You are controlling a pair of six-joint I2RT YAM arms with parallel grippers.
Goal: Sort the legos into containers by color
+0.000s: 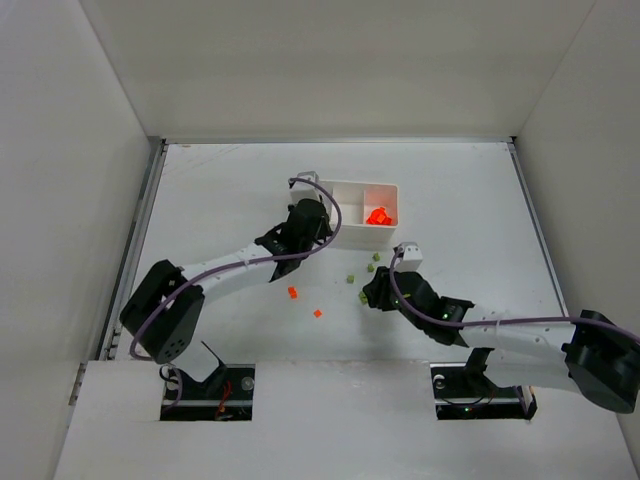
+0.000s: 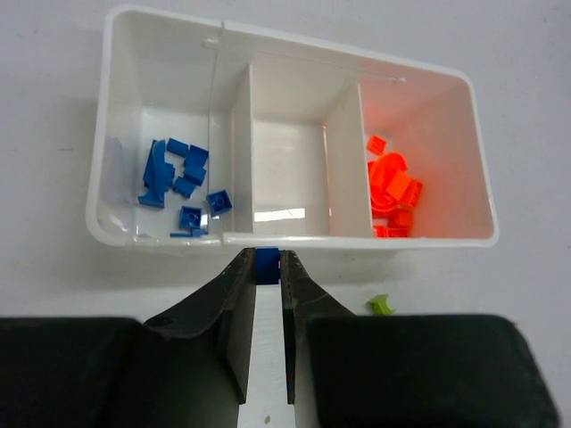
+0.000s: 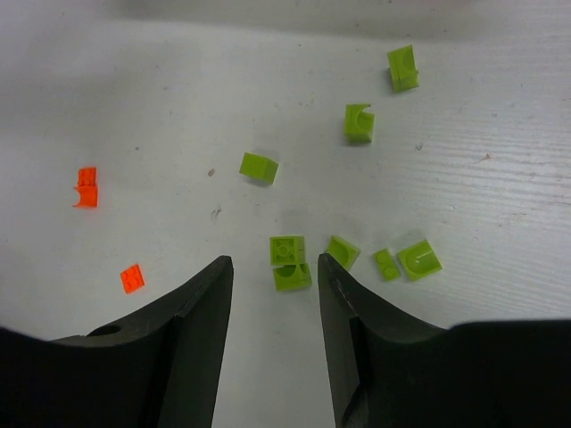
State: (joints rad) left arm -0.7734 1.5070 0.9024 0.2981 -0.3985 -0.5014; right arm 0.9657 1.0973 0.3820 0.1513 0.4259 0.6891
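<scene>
The left arm was extended toward the thin-walled white plastic tray, with the left gripper pinched on a small blue brick just before the tray's near wall. The right gripper was held spread just above square yellow-green bricks scattered on the surface. Two orange-red bricks lay well to one side.

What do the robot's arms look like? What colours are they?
Both the left arm and the right arm have smooth white tube parts between chunky black joints. A thin, pale purple cable loops along each arm. The fingers are black, flat and wedge-shaped, and they get narrower towards the tips.
</scene>
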